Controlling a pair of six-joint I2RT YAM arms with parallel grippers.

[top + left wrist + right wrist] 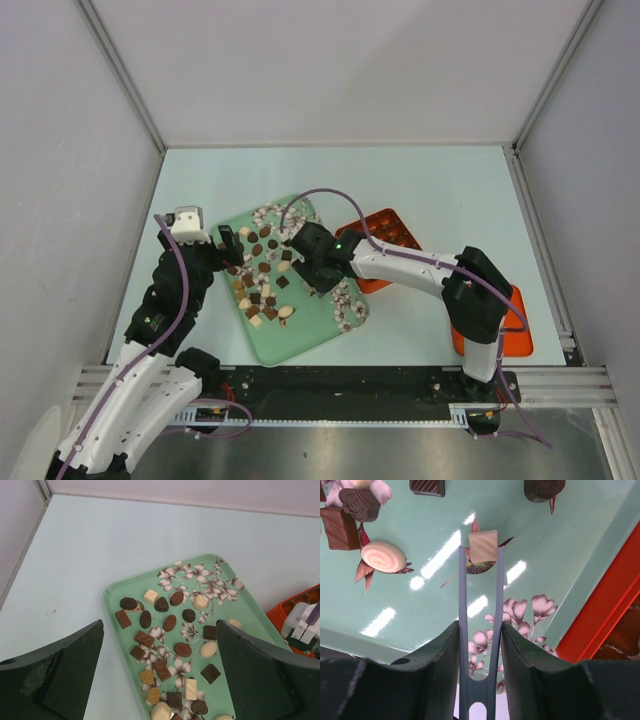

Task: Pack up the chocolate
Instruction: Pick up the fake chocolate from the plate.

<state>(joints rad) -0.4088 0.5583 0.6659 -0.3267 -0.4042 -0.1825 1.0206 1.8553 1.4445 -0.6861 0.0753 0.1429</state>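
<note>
Right wrist — cream square chocolate (483, 546), maybe ridged, between tweezers (463, 610).

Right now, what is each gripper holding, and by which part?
Right gripper squeezes grey tweezers whose tips are still open around a cream square chocolate. Left gripper: nothing.

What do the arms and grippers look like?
The left arm and right arm have white shells, black joints and a purple cable each. The left gripper and right gripper have broad black fingers; grey-blue tweezer blades sit between the right one's. A green light marks the right arm.
</note>
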